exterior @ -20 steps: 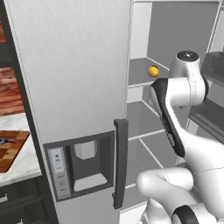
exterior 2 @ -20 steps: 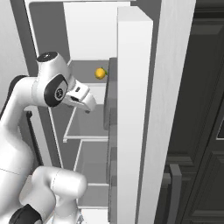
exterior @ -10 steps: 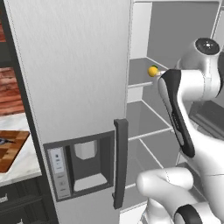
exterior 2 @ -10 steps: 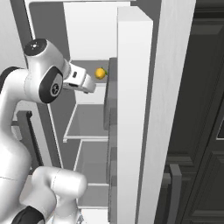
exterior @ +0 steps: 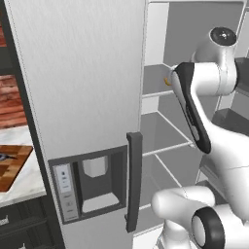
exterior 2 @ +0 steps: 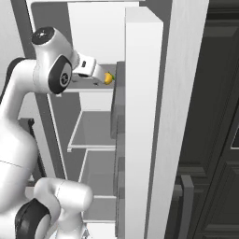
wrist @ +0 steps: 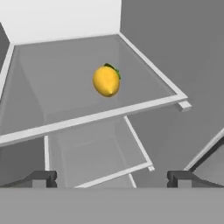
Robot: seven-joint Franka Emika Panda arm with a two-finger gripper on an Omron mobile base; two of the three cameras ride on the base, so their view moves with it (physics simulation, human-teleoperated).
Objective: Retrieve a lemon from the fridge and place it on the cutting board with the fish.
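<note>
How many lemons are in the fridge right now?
1. The lemon sits on an upper shelf of the open fridge, ahead of the open gripper. Others may be hidden elsewhere.

Yellow lemon [wrist: 106, 80] on upper shelf of open fridge [exterior: 87, 97].

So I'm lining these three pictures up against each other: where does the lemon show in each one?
Left base view: lemon, a yellow sliver right of centre, upper half, at the arm's edge.
Right base view: lemon, upper left of centre, just past the end effector.
Hand view: lemon, above centre.
Shared landmark: the fridge shelf it sits on.
</note>
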